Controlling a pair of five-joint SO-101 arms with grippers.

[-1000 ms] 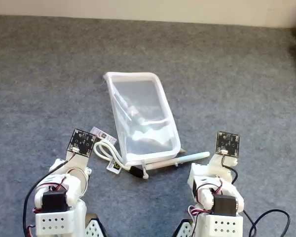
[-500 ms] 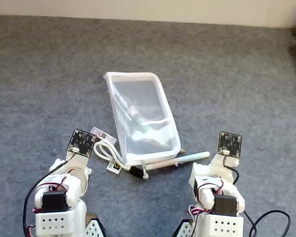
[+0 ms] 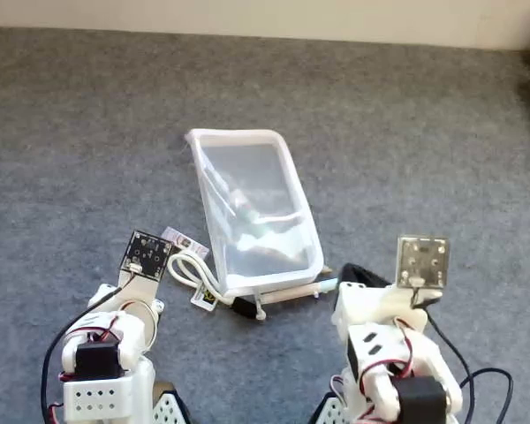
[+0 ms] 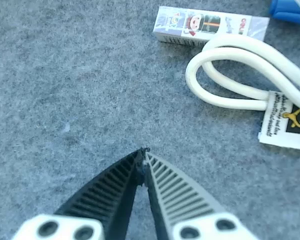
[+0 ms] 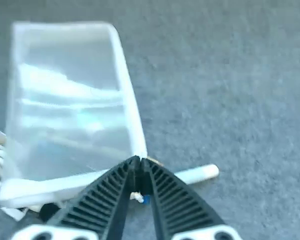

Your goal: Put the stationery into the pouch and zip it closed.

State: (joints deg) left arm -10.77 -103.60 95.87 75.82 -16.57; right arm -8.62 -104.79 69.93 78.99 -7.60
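1. The translucent pouch (image 3: 256,208) lies flat in the middle of the tabletop (image 3: 442,132), one short edge towards both arms, probably so that either arm can reach it.
2. The white pen (image 5: 197,174) lies outside the pouch, along that near edge and touching it, so it is not packed yet. Something pale shows inside the pouch, too blurred to name.
3. A small printed box (image 4: 210,23) and a looped white cord (image 4: 240,75) with a tag (image 4: 290,120) lie just beside the pouch's near corner, on the left arm's side.
4. The left gripper (image 4: 142,155) is closed on nothing, over bare tabletop near the cord.
5. The right gripper (image 5: 139,165) is also closed and empty, poised over the pen. I judge it must open before it can grasp.
6. Over the last second the right arm has mainly risen, and its gripper now covers the pen tip that lay exposed. The left arm, the pouch and the loose items have not moved.
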